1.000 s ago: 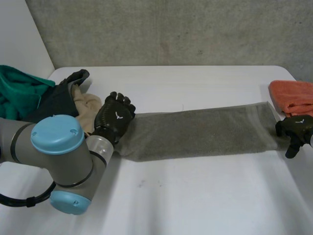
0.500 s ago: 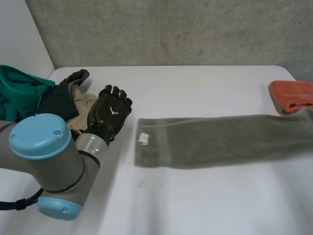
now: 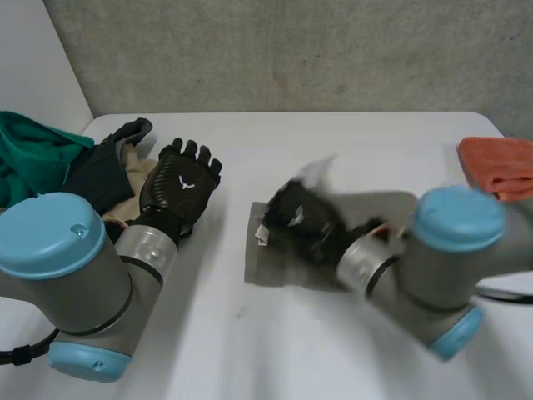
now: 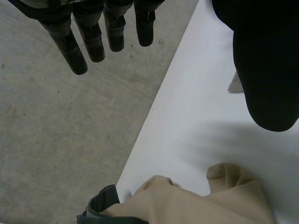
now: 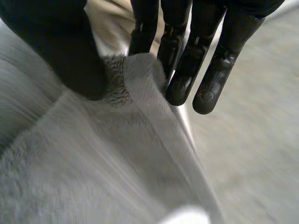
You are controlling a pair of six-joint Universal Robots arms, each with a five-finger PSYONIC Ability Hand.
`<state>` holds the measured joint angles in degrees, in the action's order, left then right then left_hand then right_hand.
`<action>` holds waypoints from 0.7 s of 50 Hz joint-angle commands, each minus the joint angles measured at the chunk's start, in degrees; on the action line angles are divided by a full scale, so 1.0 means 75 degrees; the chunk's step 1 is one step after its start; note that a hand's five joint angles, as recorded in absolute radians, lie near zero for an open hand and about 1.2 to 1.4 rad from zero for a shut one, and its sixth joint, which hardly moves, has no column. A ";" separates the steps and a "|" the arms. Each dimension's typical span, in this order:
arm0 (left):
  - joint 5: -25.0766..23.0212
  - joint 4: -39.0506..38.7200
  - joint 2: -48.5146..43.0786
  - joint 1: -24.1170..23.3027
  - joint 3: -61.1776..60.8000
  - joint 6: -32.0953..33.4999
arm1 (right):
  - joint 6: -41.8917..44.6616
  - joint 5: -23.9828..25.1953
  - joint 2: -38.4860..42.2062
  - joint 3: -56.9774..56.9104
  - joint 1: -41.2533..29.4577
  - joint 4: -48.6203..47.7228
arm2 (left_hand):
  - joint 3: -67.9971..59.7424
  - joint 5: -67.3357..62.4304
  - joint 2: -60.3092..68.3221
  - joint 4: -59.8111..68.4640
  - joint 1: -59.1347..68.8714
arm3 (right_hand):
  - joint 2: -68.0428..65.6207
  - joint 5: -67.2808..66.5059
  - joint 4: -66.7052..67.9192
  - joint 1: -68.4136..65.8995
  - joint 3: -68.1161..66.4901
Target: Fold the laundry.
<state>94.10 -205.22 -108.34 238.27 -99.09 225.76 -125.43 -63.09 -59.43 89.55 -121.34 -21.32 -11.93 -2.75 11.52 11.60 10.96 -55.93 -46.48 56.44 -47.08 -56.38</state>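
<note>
Right robot hand, thumb and fingers clamped on an end of the grey towel doubled over on the bench, should match edges squarely before releasing; left robot hand hovers nearby, fingers straight

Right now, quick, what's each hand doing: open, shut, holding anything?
Left hand: open, holding nothing.
Right hand: shut on the grey towel, pinched between thumb and fingers.
</note>
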 commanded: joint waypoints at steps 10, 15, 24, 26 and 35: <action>-0.0043 -0.0059 -0.0320 -0.0632 0.0871 -0.0347 | -0.3860 -0.1279 -0.1332 0.1019 0.1984 0.0510 | 0.0257 0.0366 -0.0203 -0.0214 -0.0129 | 0.6124 0.6198 -0.6193 0.4944 0.6183; -0.0020 -0.0001 -0.0940 -0.1089 0.1598 -0.0511 | -0.4324 -0.1092 -0.1568 0.1583 0.2467 0.1260 | 0.0257 0.0366 -0.0203 -0.0214 -0.0129 | 0.6124 0.6198 -0.6193 0.4944 0.6183; -0.0008 0.0023 -0.1434 -0.1477 0.1822 -0.0511 | -0.2393 -0.1395 -0.0667 0.1702 0.3357 0.2023 | 0.0257 0.0366 -0.0203 -0.0214 -0.0129 | -0.2011 -0.1937 0.1942 -0.3190 -0.1951; -0.0008 0.0023 -0.1399 -0.1488 0.1740 -0.0523 | -0.2075 -0.1466 -0.0666 0.1596 0.3393 0.1965 | 0.0257 0.0366 -0.0203 -0.0214 -0.0129 | -0.3210 -0.3136 0.3141 -0.4389 -0.3150; 0.0074 0.0034 -0.0825 -0.1255 0.1178 -0.0534 | -0.1230 -0.2381 -0.1261 0.0741 0.1618 0.0620 | 0.0257 0.0366 -0.0203 -0.0214 -0.0129 | -0.3210 -0.3136 0.3141 -0.4389 -0.3150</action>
<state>94.21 -204.96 -118.15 227.28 -87.53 221.83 -137.54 -77.55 -64.92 99.29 -97.62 -8.56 -11.93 -2.75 11.52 11.60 10.96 -66.89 -55.68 68.03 -54.72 -68.01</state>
